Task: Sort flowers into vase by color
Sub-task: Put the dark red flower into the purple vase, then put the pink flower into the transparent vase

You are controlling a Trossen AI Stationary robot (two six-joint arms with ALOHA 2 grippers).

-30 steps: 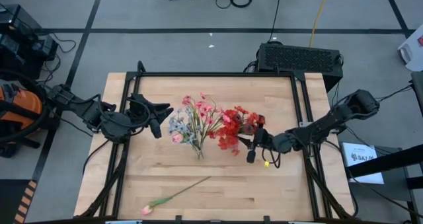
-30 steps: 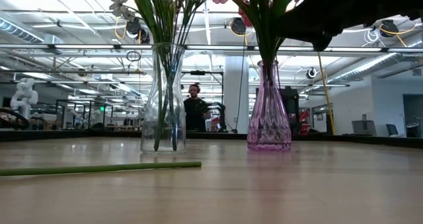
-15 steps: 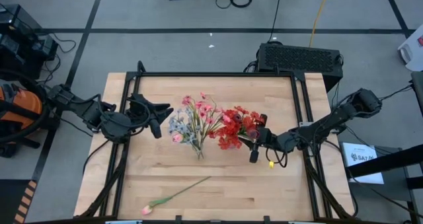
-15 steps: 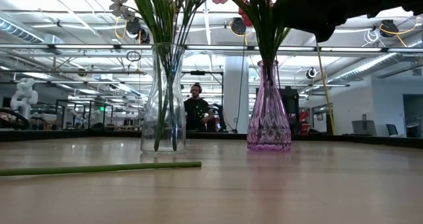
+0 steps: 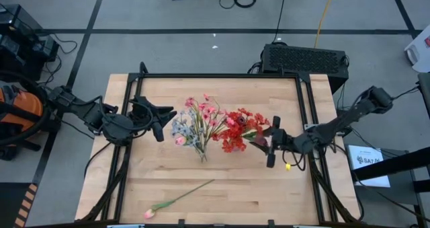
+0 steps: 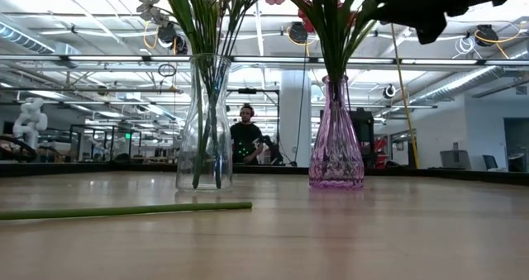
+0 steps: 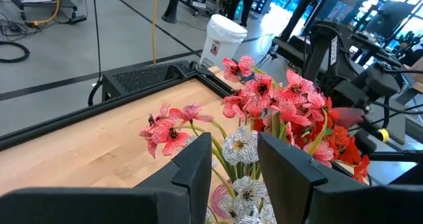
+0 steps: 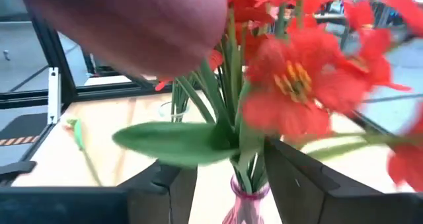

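Observation:
Two vases stand mid-table. The clear vase [image 5: 199, 149] [image 6: 205, 123] holds pink and pale white-blue flowers [image 5: 196, 122] [image 7: 241, 151]. The purple vase [image 6: 335, 135] [image 8: 241, 204] holds the red flowers [image 5: 238, 129] [image 8: 297, 85]. A single pink flower [image 5: 176, 200] lies flat on the near part of the table, and its green stem [image 6: 124, 211] shows in the low view. My right gripper [image 5: 272, 142] [image 8: 228, 184] is open, just right of the red blooms and above the table. My left gripper [image 5: 162, 123] [image 7: 234, 171] is open, left of the clear vase's bouquet.
The wooden table [image 5: 134, 161] has a black frame rail [image 5: 306, 107] around it. A black box [image 5: 306, 58] sits beyond the far right corner. There is bare wood on the near right. A person [image 6: 246, 140] stands far back in the room.
My right gripper has drawn back toward the table's right edge, away from the red flowers in the purple vase. The vases, the flowers and the left arm have stayed where they were.

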